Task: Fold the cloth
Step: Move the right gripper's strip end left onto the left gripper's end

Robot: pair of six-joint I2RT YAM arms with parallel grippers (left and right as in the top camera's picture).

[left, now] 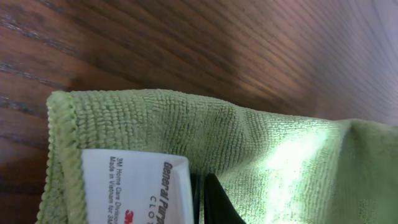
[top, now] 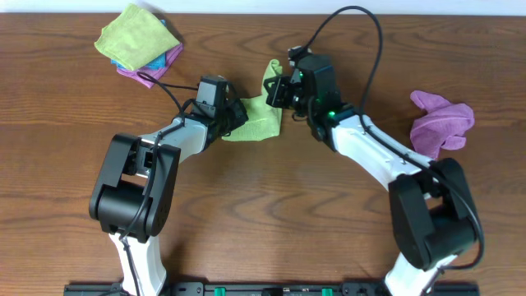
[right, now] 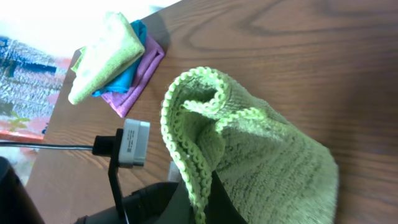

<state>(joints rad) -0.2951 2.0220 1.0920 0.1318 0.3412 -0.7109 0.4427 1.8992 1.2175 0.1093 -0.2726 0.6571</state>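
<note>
The green cloth (top: 257,117) lies at the table's middle back, partly lifted between both grippers. My left gripper (top: 236,115) is shut on the cloth's left edge, next to its white label (left: 134,186); the cloth (left: 249,155) fills the lower part of the left wrist view. My right gripper (top: 279,89) is shut on the cloth's upper corner, holding its stitched edge (right: 199,168) raised and bunched above the table.
A stack of folded cloths, green on blue and purple (top: 138,41), sits at the back left and also shows in the right wrist view (right: 115,56). A crumpled purple cloth (top: 441,122) lies at the right. The left arm's camera mount (right: 127,146) is close by.
</note>
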